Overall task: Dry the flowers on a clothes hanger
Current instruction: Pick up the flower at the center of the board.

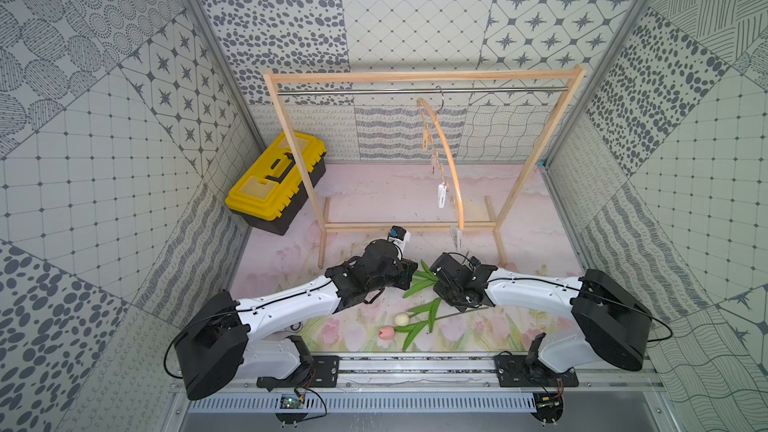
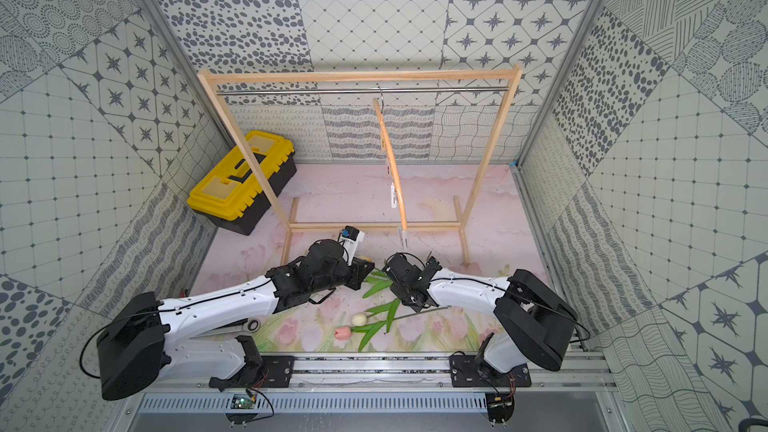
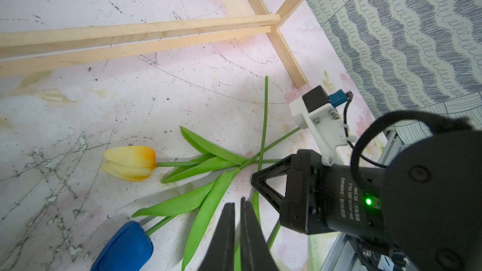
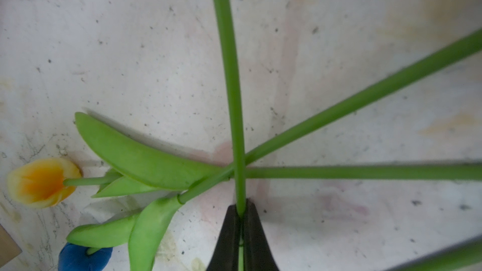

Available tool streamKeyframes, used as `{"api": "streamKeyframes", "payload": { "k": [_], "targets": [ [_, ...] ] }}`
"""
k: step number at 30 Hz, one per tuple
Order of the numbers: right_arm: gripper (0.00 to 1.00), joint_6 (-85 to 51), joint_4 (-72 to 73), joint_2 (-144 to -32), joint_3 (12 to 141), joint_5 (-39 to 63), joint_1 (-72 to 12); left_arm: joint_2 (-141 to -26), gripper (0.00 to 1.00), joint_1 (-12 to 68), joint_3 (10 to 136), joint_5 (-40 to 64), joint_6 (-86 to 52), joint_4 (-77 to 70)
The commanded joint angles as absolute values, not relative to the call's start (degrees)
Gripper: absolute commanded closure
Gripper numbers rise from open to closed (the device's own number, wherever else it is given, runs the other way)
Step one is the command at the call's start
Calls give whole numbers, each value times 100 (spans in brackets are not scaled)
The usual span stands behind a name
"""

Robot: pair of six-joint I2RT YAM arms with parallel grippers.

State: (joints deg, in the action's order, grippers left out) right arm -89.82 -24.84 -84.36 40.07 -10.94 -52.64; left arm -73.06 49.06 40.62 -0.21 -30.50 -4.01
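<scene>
The right gripper (image 4: 241, 205) is clamped on one green stem (image 4: 230, 74) where the flowers (image 3: 208, 164) cross near the table's (image 1: 374, 201) front middle; the cream tulip (image 1: 401, 320) and pink tulip (image 1: 386, 332) lie nearer the front edge. The left gripper (image 3: 236, 203), close by, is all but closed, any hold unclear. The clothes hanger (image 2: 392, 164) hangs from the steel rail (image 1: 353, 92) toward the back.

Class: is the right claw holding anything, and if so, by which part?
The right claw is shut on one tulip's thin green stem, on the bare stalk, not a leaf or head. Which tulip's cannot be told.
</scene>
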Motion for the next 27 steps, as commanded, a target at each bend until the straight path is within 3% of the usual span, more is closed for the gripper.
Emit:
{"api": "streamKeyframes", "payload": {
  "k": [1,4,6,9,13,14,16,21,27],
  "targets": [
    [97,-9013,-2285,-8156,3766,-1295,-5241,-7217,88,4863,4238,-319,-2804,-68],
    [100,-8842,-1631,-7686,3390,-1478,-5247,-7182,86,4793,4386,-548,-2828,187],
    [100,-8566,-907,-7171,2991,-1604,-5239,-7137,79,4671,4491,-674,-2885,346],
    [100,-7914,-260,-6374,2657,-1713,-5226,-7022,56,4358,4628,-624,-3009,426],
    [100,-7074,-665,-5161,2664,-1839,-5225,-6927,38,3840,4846,-267,-2990,53],
    [100,-6820,-822,-4865,2695,-1872,-5213,-6949,27,3692,4912,-134,-2960,-157],
    [100,-6327,-1143,-4345,2796,-1835,-5125,-7067,15,3404,5094,292,-2863,-579],
    [100,-5290,-2147,-3668,3432,-1415,-4558,-7641,10,2735,5597,1459,-2804,-1728],
    [100,-4129,-2449,-4070,4186,-726,-3913,-8630,9,2046,6541,3007,-2956,-2882]
  ]
}}
